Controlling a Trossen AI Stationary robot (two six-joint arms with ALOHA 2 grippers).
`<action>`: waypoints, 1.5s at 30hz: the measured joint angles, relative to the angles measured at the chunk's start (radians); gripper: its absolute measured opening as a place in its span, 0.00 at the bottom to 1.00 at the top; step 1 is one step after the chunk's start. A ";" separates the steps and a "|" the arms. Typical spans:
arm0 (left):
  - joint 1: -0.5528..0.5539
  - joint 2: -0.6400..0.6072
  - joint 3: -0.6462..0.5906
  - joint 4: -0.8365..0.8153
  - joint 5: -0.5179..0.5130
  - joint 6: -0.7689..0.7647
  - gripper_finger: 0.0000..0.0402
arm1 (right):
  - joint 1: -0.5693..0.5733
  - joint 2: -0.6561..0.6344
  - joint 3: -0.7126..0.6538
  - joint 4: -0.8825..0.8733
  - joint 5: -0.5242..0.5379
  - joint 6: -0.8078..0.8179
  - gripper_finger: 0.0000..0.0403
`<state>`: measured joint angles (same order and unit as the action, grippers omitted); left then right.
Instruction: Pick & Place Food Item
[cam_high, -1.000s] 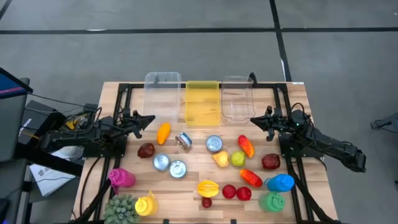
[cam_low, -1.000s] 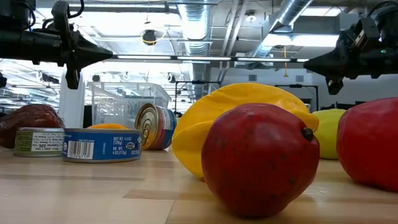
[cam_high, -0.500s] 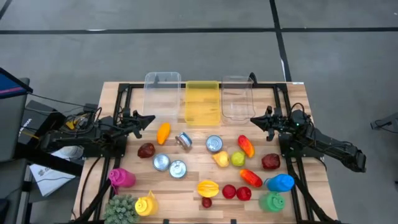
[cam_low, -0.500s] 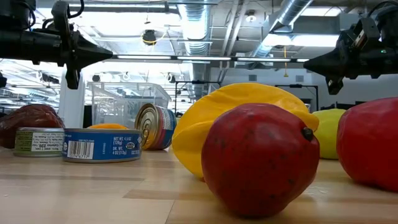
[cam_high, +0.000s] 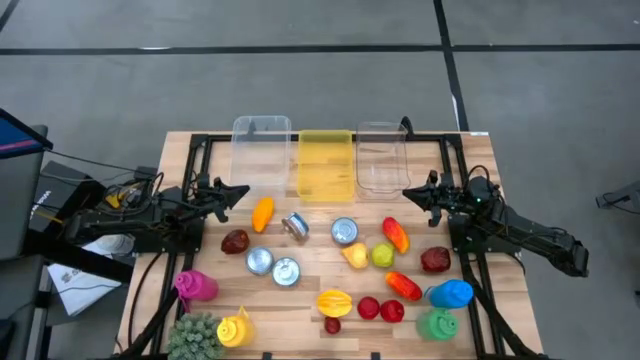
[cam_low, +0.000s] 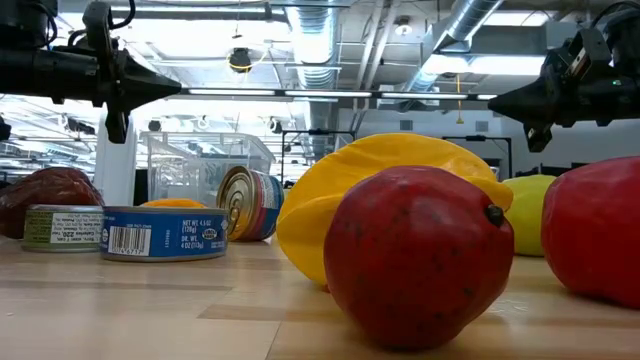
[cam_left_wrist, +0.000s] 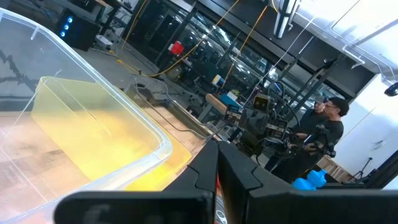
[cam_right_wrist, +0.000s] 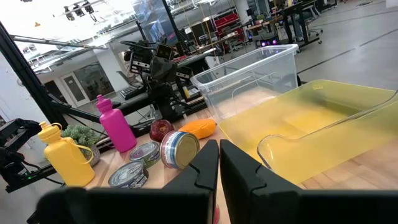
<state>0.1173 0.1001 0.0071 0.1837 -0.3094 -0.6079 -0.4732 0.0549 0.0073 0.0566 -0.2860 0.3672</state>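
Observation:
Food items lie spread over the wooden table (cam_high: 470, 150): an orange fruit (cam_high: 262, 212), a dark red one (cam_high: 235, 241), a red-orange pepper (cam_high: 396, 234), a yellow starfruit (cam_high: 334, 302) and red apples (cam_high: 392, 311). My left gripper (cam_high: 240, 190) hovers shut at the table's left, pointing level toward the middle, just left of the orange fruit. At the table's right my right gripper (cam_high: 405, 192) also hovers shut, pointing level toward the middle. In the low view both stand well above the table, left gripper (cam_low: 180, 88) and right gripper (cam_low: 492, 103). Neither holds anything.
Three bins stand at the far edge: a clear one (cam_high: 261, 150), a yellow one (cam_high: 325, 165), another clear one (cam_high: 381, 158). Several cans (cam_high: 286, 271) lie mid-table. Bottles stand near the front: pink (cam_high: 196, 286), yellow (cam_high: 233, 329), blue (cam_high: 452, 294), green (cam_high: 436, 324). People show beyond the table (cam_left_wrist: 326, 127).

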 joint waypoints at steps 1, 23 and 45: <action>0.000 0.000 0.000 0.000 0.000 0.000 0.00 | 0.000 0.000 0.000 0.000 0.000 0.000 0.03; 0.000 0.000 0.000 0.027 0.000 -0.010 0.00 | 0.000 0.000 0.000 0.000 0.000 0.011 0.03; 0.000 0.032 0.043 0.197 0.088 0.034 0.00 | 0.000 0.000 0.000 0.010 0.002 0.445 0.03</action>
<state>0.1173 0.1324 0.0496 0.3811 -0.2210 -0.5737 -0.4732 0.0551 0.0074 0.0662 -0.2836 0.8120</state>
